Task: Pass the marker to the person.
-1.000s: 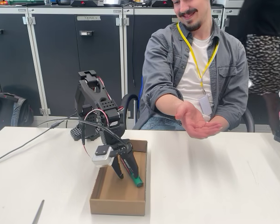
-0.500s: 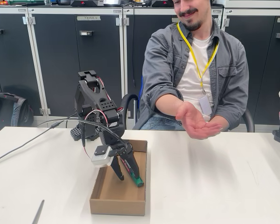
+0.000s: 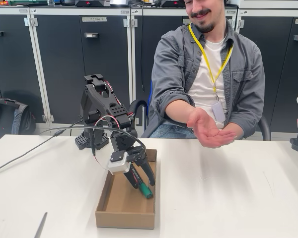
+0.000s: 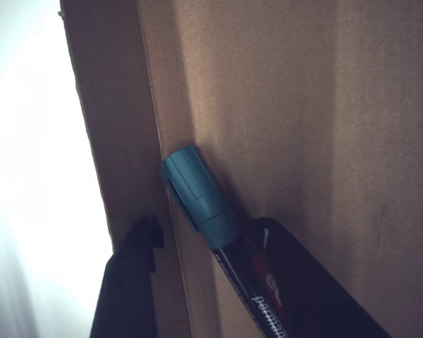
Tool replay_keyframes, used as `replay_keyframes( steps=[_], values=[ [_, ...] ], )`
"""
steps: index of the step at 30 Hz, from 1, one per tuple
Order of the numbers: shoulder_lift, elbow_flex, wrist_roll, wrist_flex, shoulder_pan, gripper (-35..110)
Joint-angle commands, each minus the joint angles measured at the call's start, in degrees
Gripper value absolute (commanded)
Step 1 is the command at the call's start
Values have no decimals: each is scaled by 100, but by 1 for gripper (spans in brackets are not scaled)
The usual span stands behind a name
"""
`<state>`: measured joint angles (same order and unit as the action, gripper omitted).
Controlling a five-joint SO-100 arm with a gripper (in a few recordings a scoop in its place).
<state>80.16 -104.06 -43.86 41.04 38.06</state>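
Green-capped marker body half-hidden in gripper

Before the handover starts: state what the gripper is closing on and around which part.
The gripper is still closing on the marker, around its dark labelled body; the green cap end sticks out free, pointing down into the cardboard box.

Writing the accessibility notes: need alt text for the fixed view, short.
A black robot arm's tool closes around a green-capped marker, cap down, over an open cardboard box on a white table. Behind the table a seated person holds out an open, upturned hand.
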Motion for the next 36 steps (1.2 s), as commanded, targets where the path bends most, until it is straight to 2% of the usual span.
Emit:
replay_keyframes(
  steps=[1,5,9,12,20,24,36],
  values=[
    [369,220,62,70,18,24],
    [360,44,167,202,-62,17],
    [396,-193,475,237,-70,25],
    [439,-220,686,272,-62,25],
    [501,-281,844,299,-35,2],
    [510,-211,905,378,-35,-5],
    [606,220,949,492,-35,-5]
  ],
)
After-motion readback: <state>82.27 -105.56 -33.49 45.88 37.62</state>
